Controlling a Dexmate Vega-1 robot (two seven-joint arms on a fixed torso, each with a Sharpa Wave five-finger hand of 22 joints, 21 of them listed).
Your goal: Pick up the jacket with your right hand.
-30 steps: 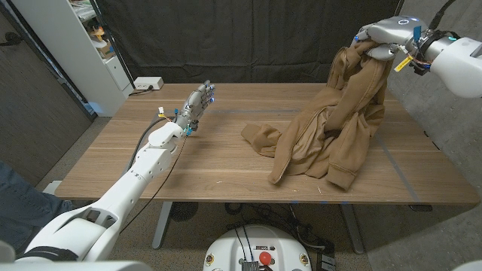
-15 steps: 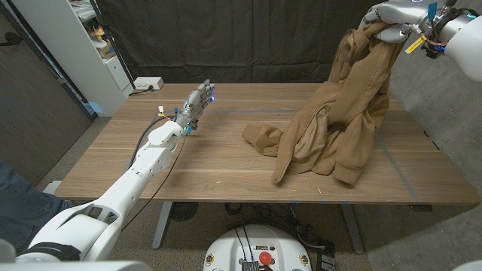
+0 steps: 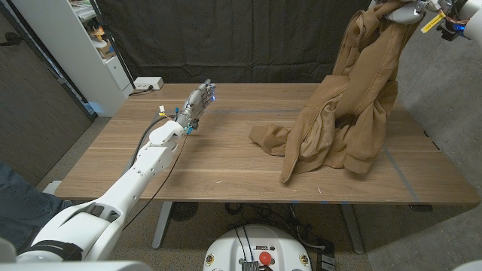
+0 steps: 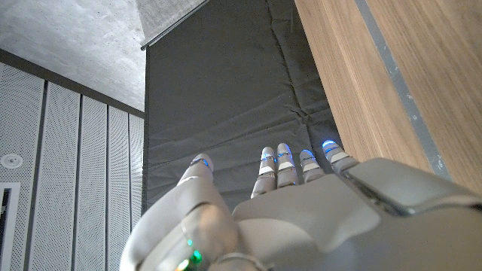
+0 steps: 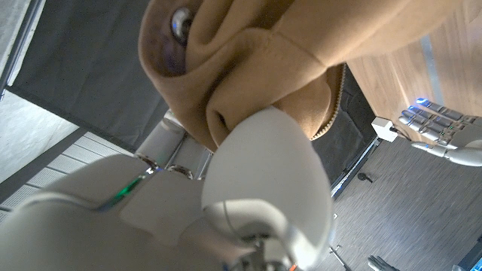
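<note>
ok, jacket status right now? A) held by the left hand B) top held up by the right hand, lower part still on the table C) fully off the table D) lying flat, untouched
B: the right hand grips the top of the jacket high above the table, while the hem and a sleeve still rest on the wood; the left hand is apart from it, holding nothing.

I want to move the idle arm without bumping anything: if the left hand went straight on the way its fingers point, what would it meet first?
Probably nothing on the wooden table: the left hand points across its far edge toward the dark cloth backdrop. Depth is unclear.
</note>
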